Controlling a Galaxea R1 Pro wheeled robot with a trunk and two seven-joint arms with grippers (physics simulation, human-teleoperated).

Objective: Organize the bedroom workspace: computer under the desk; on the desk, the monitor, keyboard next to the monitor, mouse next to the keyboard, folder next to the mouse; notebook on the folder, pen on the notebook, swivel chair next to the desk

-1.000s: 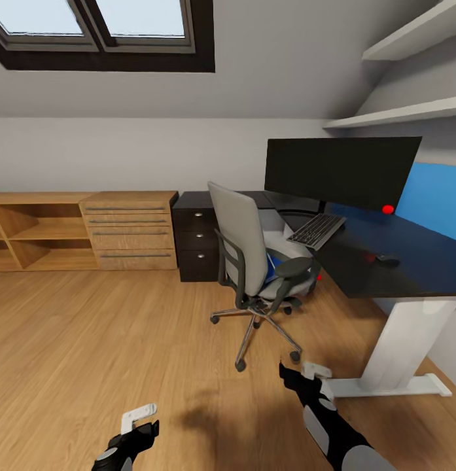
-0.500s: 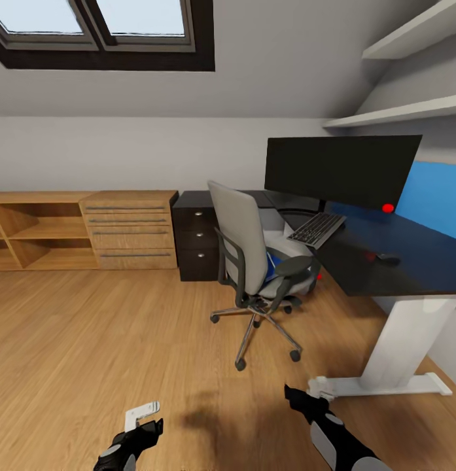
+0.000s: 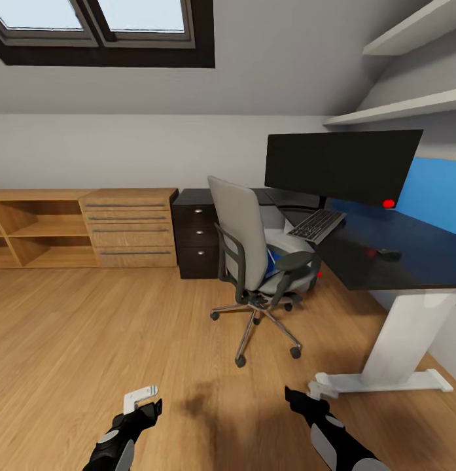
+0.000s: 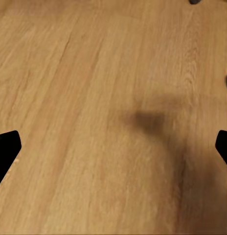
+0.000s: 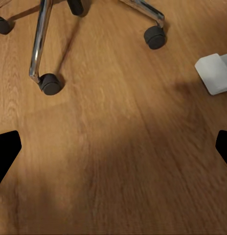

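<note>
We face the swivel chair (image 3: 257, 252) at frame centre, the blue folder (image 3: 273, 264) on its seat, up and left of our right gripper (image 3: 299, 398), the nearer one; both grippers, including the left gripper (image 3: 146, 409), hang open and empty.

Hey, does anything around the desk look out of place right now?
Yes: the blue folder lies on the swivel chair seat rather than the desk. The keyboard sits angled, its near end overhanging the desk edge.
</note>
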